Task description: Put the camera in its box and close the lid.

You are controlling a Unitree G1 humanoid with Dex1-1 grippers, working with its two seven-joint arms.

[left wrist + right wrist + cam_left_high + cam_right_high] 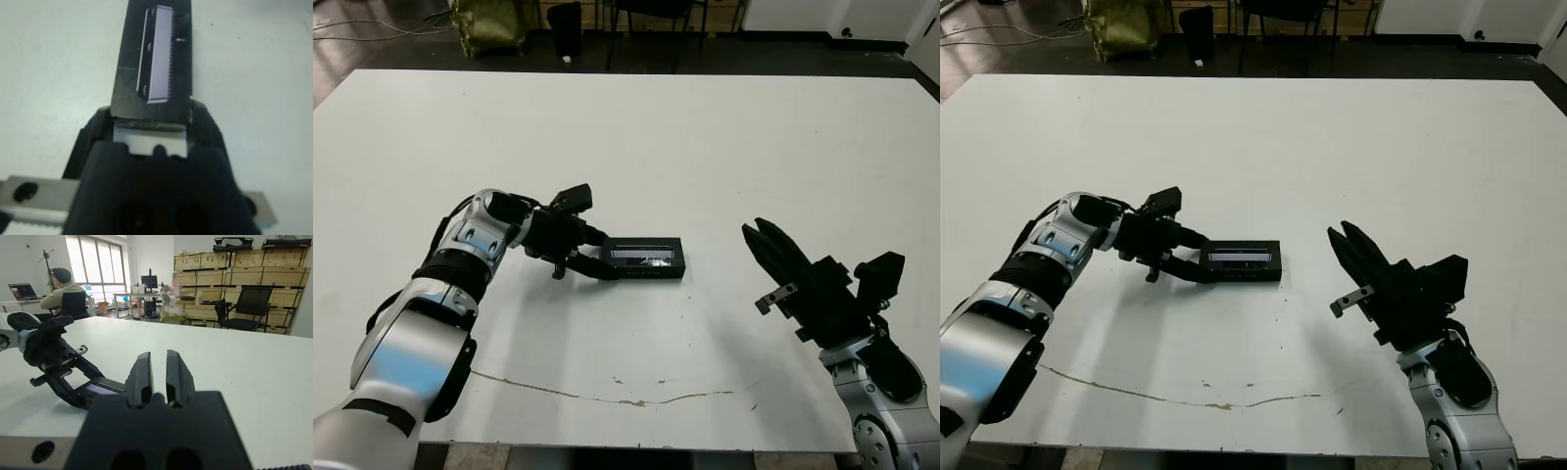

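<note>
Left claw (590, 264) clamped on black windowed lid (646, 258) atop white table (705, 147), right claw (762, 234) nearly shut, empty, well apart.

Head pair looks down over the table (724, 147); left wrist close above the lid (155, 58), right wrist low, both sharing it.

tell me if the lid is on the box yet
On. The lid with its glossy window covers the box; no white lining shows. The left gripper grips the box's end.
</note>
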